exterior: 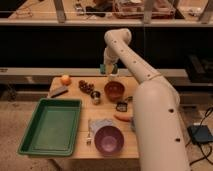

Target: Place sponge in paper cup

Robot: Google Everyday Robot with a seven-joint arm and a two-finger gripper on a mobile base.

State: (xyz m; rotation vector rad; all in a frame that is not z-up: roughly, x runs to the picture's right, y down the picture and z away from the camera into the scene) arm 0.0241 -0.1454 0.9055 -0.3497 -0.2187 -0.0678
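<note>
- The arm fills the right of the frame, rising from lower right and bending over at top centre.
- The claw hangs above the far edge of the tabletop, just above and left of the orange bowl.
- The claw is clamped tight, and a small teal bit, the sponge, shows at its tip, lifted clear of the tabletop.
- A pale shape right beside the sponge may be the cup; whether it is the cup, and whether it is held or stands behind, cannot be told.
- The green tray lies at lower left, over the tabletop's left edge.
- An orange fruit sits at the far left corner, with a dark flat thing just in front of it.
- A dark cluster lies between the fruit and the orange bowl, and a small metal cup stands just in front of it.
- A purple bowl sits at the near edge, centre frame, touching a pale cloth behind it.
- A carrot lies right of the cloth, next to the arm, with a small dark object just behind it.
</note>
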